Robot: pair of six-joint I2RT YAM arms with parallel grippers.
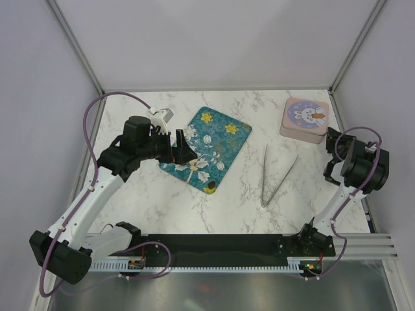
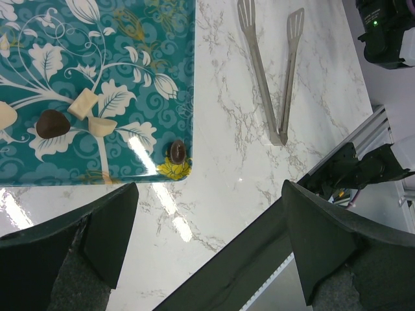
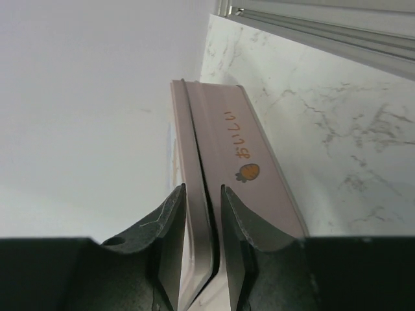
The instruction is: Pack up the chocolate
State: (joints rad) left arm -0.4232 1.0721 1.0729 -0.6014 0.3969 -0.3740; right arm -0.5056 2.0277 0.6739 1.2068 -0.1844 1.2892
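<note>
Several pieces of chocolate lie on the teal flowered tray (image 2: 130,39): a dark brown one (image 2: 52,123), two tan ones (image 2: 83,103) beside it, and a dark oval one (image 2: 177,151) at the tray's corner. That corner piece (image 1: 211,188) also shows from above. My left gripper (image 2: 211,194) hangs wide open over the tray's near edge (image 1: 220,126), holding nothing; from above it (image 1: 183,148) covers the tray's left part. My right gripper (image 3: 203,189) is closed narrowly around the rim of the pink tin's lid (image 3: 193,149), at the tin's right side (image 1: 334,146).
The pink bunny tin (image 1: 305,116) stands at the back right, its side printed with a carrot (image 3: 253,188). Metal tongs (image 1: 275,175) lie between tray and tin, seen too in the left wrist view (image 2: 272,78). A black rail runs along the near edge.
</note>
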